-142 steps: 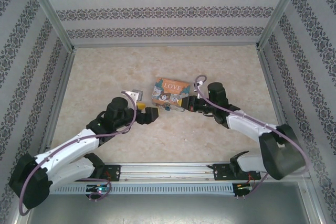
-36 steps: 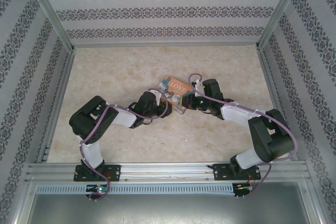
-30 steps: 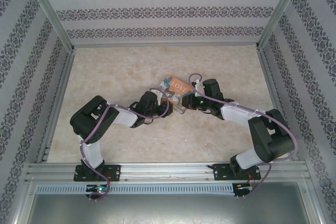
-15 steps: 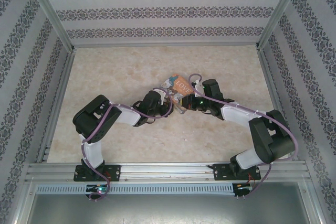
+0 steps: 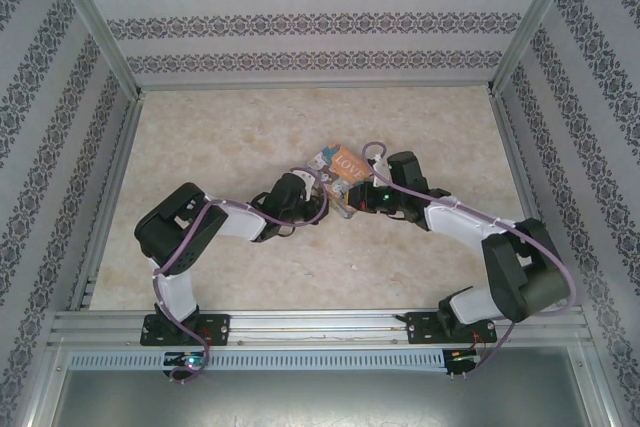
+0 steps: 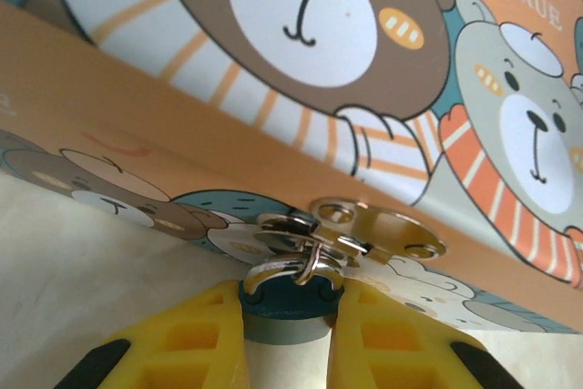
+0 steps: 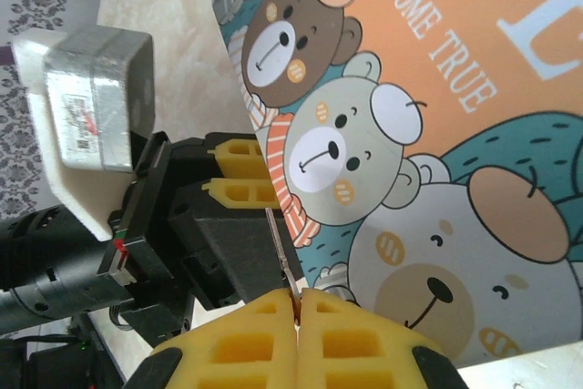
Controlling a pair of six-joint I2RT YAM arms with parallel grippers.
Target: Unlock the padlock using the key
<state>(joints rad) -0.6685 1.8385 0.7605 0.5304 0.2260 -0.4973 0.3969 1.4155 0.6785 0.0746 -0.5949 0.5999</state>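
Crowding mid-table on marbled tabletop (image 5: pixel 220 137): LOVE tin (image 5: pixel 343 160) with cartoon bears, touching both grippers' tips. Tin's silver hasp (image 6: pixel 369 232) overlaps top of padlock's shackle (image 6: pixel 273 274). Left gripper (image 6: pixel 287 314) clamped on padlock (image 6: pixel 284 323) at tin's front wall: teal body squeezed between yellow fingers (image 6: pixel 196 334), silvery shackle looped through hasp. Right gripper (image 7: pixel 296 312) pinched tight on key (image 7: pixel 282 257): thin pale blade, seen edge-on, pointing along tin's side toward left gripper.

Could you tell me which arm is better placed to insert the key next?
Right arm: its jaws pinch the key, pointing toward the left jaws, which clamp the padlock at the tin's hasp.
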